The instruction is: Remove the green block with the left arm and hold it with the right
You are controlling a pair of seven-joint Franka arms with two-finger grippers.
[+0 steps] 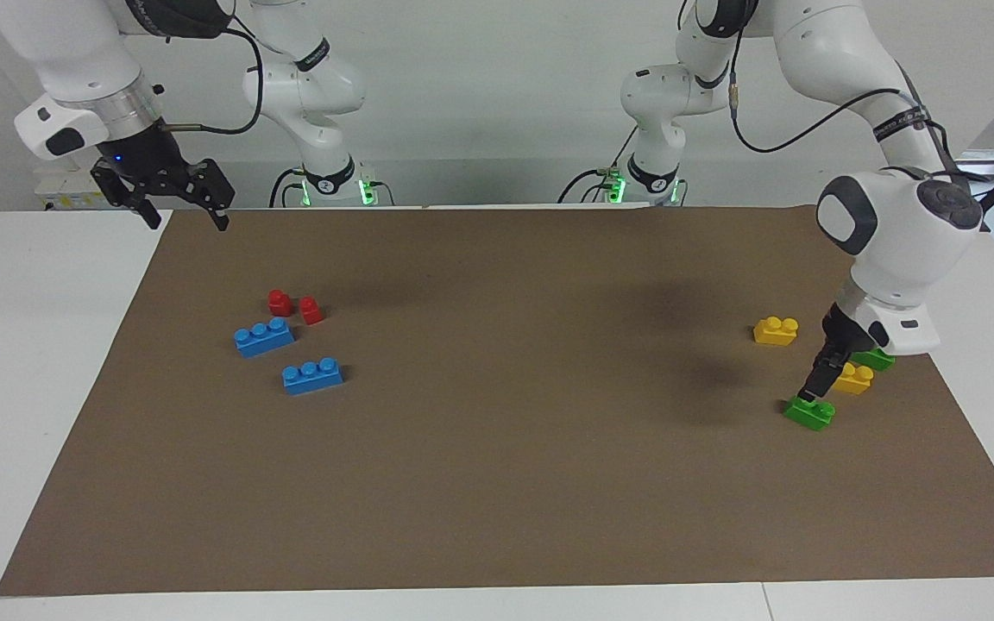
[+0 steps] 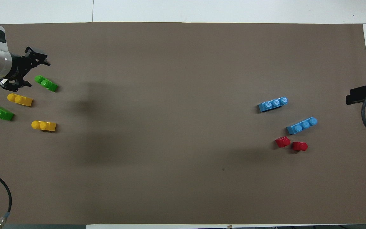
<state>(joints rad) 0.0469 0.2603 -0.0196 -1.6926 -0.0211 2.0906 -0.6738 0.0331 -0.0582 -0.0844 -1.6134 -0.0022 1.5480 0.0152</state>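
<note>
Brown matting [image 1: 497,483] covers the table, and the green block [image 1: 809,412] is seen at the left arm's end, farthest from the robots in its cluster. Above it the left gripper [image 1: 814,390] is raised, fingers spread. Its long axis is angled across the mat. The right gripper [image 1: 176,200] is held open, waiting well apart.

No text, label, brand, number or sign is readable on the arms, bricks or table.
</note>
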